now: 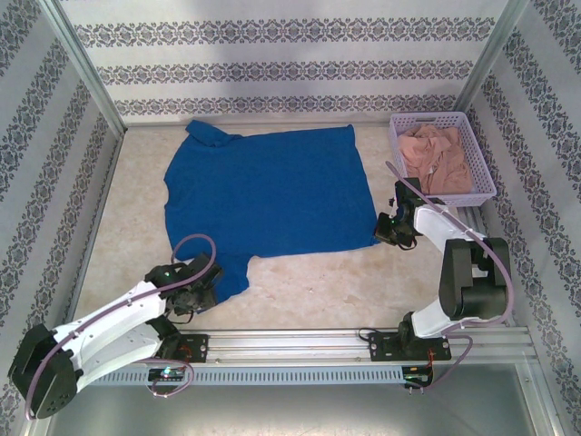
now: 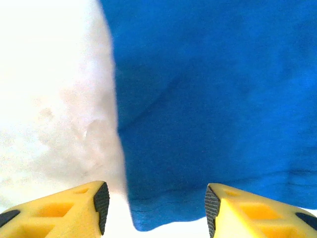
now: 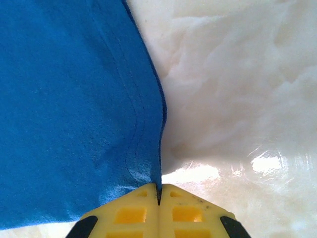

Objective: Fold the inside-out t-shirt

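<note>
Left gripper (image 2: 156,208) is about half open and closing, holding nothing; its yellow fingers (image 2: 74,206) with dark pads are sitting low at either side of the wrist view. A corner of the inside-out t-shirt (image 2: 213,99) is lying on the table (image 2: 54,114) just ahead of the gap and between the two fingers, the cloth spreading forward and to the right of that gripper, with bare surface showing ahead to its left. Whether the pads are touching the cloth cannot be told. Right gripper (image 3: 159,194) is showing its fingers pressed together with no gap, and they are pinching the hemmed edge of the t-shirt (image 3: 74,109); the edge is running straight ahead from the fingertips, the blue cloth lying to its left and pale table (image 3: 237,99) to its right. From above, the t-shirt (image 1: 263,191) is lying spread flat between the two grippers, the left gripper (image 1: 204,292) at its near-left corner and the right gripper (image 1: 390,232) at its near-right corner. A lavender basket (image 1: 454,199) holding a pinkish-beige garment (image 1: 438,156) is sitting just beyond the right gripper.
</note>
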